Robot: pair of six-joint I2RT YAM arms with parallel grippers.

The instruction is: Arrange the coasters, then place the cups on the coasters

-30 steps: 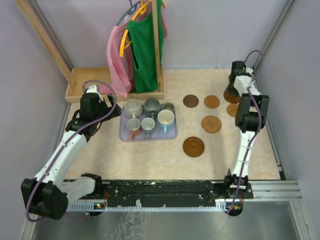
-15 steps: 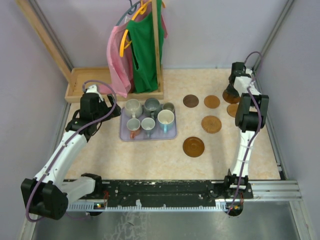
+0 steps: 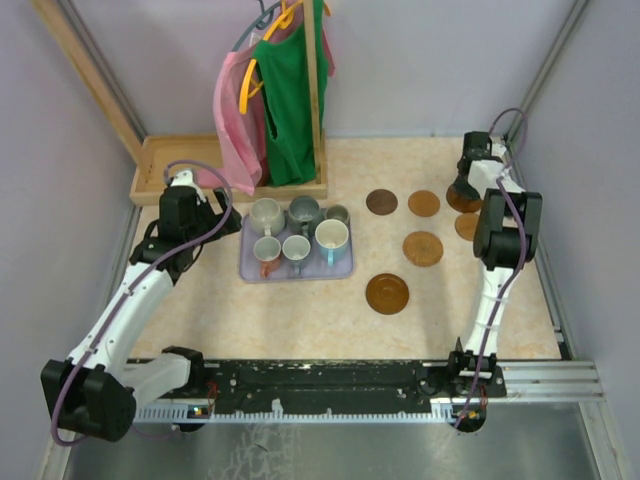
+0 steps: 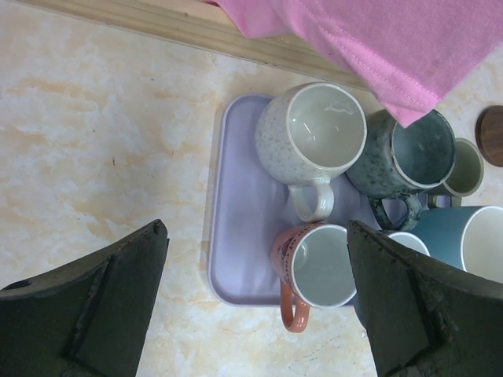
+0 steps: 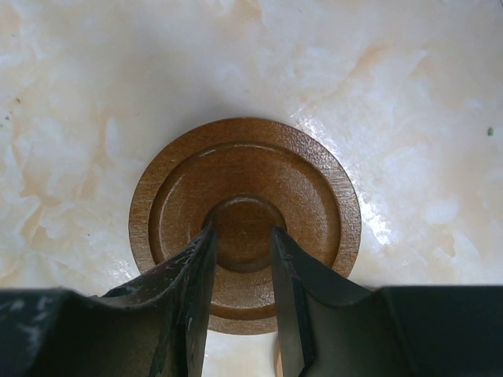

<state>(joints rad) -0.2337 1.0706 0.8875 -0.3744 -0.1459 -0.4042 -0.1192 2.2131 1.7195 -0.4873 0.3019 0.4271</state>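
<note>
Six cups stand on the lavender tray (image 3: 310, 273), among them a speckled pale cup (image 4: 318, 133), a dark green one (image 4: 413, 153), an orange-handled one (image 4: 314, 271) and a large blue-and-white one (image 3: 332, 240). My left gripper (image 4: 257, 228) hangs open above the tray's left end, holding nothing. At the far right, my right gripper (image 5: 241, 232) points down at a slant on a brown coaster (image 5: 314, 196), its tips closed against the small centre disc. This coaster (image 3: 459, 200) lies flat near the back. Other coasters (image 3: 381, 202) (image 3: 423, 204) (image 3: 423, 248) (image 3: 387, 293) lie spread out; another (image 3: 466, 222) is half hidden by the right arm.
A wooden rack (image 3: 318, 120) with pink (image 3: 238, 130) and green (image 3: 290, 100) garments stands behind the tray on a wooden base (image 3: 160, 170). The pink cloth (image 4: 377, 47) overhangs the back cups. Walls close in on both sides near each arm.
The right gripper and the coaster under it have shifted slightly nearer and lower, and the coaster now lies flat. The left arm has not moved.
</note>
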